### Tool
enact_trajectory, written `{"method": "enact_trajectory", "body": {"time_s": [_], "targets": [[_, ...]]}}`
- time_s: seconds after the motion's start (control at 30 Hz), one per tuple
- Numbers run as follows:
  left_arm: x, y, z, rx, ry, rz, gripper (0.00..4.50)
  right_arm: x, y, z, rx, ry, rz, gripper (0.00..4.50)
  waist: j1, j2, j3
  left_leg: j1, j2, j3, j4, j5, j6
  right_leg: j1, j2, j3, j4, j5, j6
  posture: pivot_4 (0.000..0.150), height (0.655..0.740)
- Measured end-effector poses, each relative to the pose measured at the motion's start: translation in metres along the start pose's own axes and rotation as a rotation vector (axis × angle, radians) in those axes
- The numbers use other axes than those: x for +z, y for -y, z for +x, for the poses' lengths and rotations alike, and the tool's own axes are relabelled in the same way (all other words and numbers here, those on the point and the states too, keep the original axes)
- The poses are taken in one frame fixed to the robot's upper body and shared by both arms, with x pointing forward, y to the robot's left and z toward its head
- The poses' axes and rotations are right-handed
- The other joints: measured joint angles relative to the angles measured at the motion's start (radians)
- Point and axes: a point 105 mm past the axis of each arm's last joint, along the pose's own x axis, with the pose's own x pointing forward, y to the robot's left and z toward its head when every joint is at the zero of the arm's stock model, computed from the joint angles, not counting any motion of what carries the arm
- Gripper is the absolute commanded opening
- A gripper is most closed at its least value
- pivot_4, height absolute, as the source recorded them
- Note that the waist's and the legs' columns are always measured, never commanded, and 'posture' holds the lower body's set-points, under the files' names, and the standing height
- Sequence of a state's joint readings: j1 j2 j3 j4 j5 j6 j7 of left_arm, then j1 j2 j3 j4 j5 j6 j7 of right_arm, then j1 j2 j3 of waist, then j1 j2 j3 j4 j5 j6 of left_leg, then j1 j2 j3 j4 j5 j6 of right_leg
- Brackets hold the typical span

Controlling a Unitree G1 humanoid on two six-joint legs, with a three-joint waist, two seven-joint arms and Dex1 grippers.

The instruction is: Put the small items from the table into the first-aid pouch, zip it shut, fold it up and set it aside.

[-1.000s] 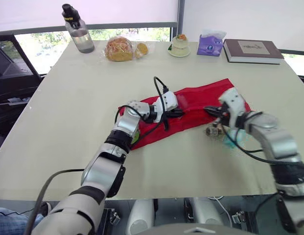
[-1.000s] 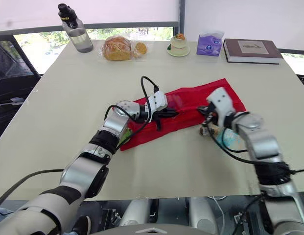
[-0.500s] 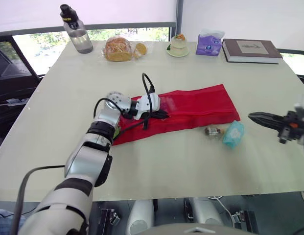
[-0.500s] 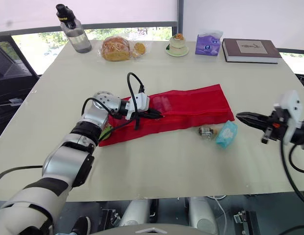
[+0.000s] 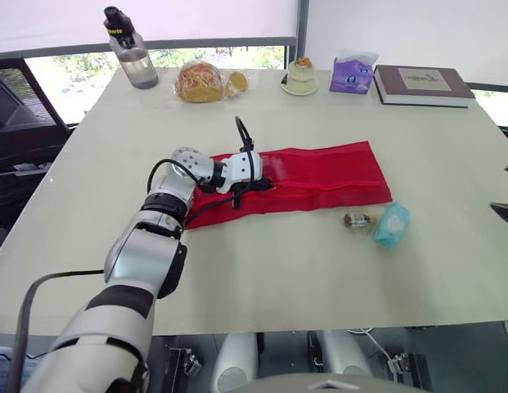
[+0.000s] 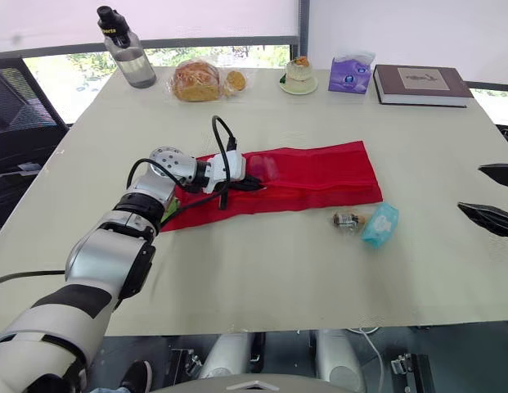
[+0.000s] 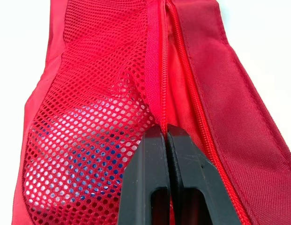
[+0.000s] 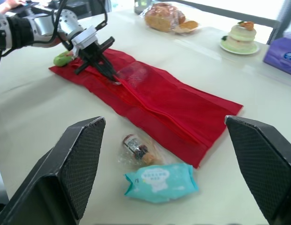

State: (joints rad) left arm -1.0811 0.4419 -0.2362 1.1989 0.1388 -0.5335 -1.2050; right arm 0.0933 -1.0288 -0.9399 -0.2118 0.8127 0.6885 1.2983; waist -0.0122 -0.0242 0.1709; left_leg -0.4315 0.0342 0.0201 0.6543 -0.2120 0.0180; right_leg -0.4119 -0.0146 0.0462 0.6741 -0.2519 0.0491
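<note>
Pale surface (image 5: 262,278), window (image 5: 74,74) behind | pouch (image 5: 327,176) at centre | left pincer (image 7: 166,136) clamped on pouch | right pincer (image 6: 470,188) apart, right edge | open room lower middle

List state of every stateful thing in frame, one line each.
first-aid pouch: unfolded, flat on the table, something blue in its mesh pocket
left gripper: shut on the first-aid pouch at the zip line
right gripper: open, empty, near the table's right edge
teal packet: loose on the table, outside the pouch
wrapped item: loose beside the teal packet
bottle: upright, capped
book: closed, flat
</note>
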Motion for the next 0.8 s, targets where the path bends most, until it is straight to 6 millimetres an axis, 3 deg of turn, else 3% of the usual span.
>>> {"method": "enact_trajectory", "body": {"time_s": [0.2,0.37,0.5,0.63,0.73,0.8], "targets": [[-0.003,-0.001,0.000,0.017,-0.023,0.002,0.00,0.005,0.002,-0.024,-0.065,-0.048,-0.007,4.45,-0.002,0.000,0.000,0.001,0.000,0.000,0.000,0.000,0.000,0.000,0.000,0.000,0.000,-0.001,0.001,0.150,0.7400],[-0.004,-0.001,0.000,0.016,-0.030,0.003,0.00,-0.001,0.000,-0.020,-0.046,-0.088,0.004,4.45,-0.003,0.000,0.000,0.001,0.001,0.001,0.000,0.000,0.000,0.000,0.001,0.001,0.000,-0.001,0.001,0.150,0.7400],[-0.003,-0.002,0.003,0.025,-0.028,0.003,0.00,-0.023,0.001,0.005,-0.005,-0.176,-0.030,4.45,-0.003,0.000,0.000,0.001,0.001,0.000,0.001,0.000,0.000,0.000,0.000,0.000,0.000,-0.001,0.001,0.150,0.7400],[-0.002,-0.002,0.006,0.032,-0.028,0.010,0.00,-0.055,-0.012,0.046,0.123,-0.240,-0.048,4.45,-0.002,0.000,0.000,0.001,0.000,0.000,0.001,0.000,0.000,0.000,0.000,0.000,0.001,-0.001,0.001,0.150,0.7400],[-0.002,-0.002,0.007,0.032,-0.029,0.011,0.00,-0.060,-0.014,0.064,0.174,-0.247,-0.085,4.45,0.000,0.000,0.000,0.000,0.000,0.000,0.001,0.000,0.000,0.000,0.000,0.000,0.001,0.000,0.001,0.150,0.7400],[0.001,-0.003,0.011,0.036,-0.019,0.007,0.00,-0.060,-0.011,0.093,0.207,-0.185,-0.118,4.45,-0.004,0.000,0.000,0.000,0.000,0.000,0.002,0.000,0.000,0.000,0.000,0.001,0.001,0.000,0.001,0.150,0.7400]]}}
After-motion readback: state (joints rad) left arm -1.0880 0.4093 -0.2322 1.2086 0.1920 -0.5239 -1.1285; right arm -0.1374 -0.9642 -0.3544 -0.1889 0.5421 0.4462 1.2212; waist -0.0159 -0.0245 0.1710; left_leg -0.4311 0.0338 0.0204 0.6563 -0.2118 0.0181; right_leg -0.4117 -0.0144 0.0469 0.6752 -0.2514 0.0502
